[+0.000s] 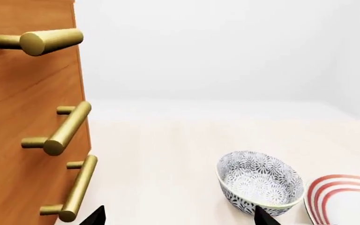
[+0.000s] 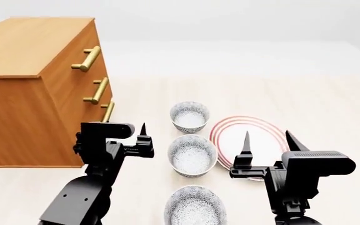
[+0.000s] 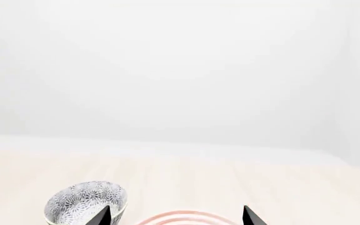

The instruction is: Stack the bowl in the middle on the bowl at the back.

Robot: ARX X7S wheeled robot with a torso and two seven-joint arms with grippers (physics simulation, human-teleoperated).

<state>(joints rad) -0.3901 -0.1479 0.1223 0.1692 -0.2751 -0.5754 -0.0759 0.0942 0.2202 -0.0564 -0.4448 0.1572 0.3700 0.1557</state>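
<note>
Warm, smooth wood grain on the dresser (image 2: 36,89), with satin brass-like metal handles (image 1: 67,129). Glazed-looking ceramic on the patterned bowls (image 2: 192,155), likewise on the red-ringed plate (image 2: 255,136). Pale, matt wood-look floor (image 2: 305,103). Matt black grippers (image 2: 269,145).

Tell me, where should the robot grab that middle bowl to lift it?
Probably by the rim of the middle bowl, coming straight down from above: it sits upright and open, so one finger can slip inside the wall. The side facing the plate looks crowded; the opposite side is freer.
</note>
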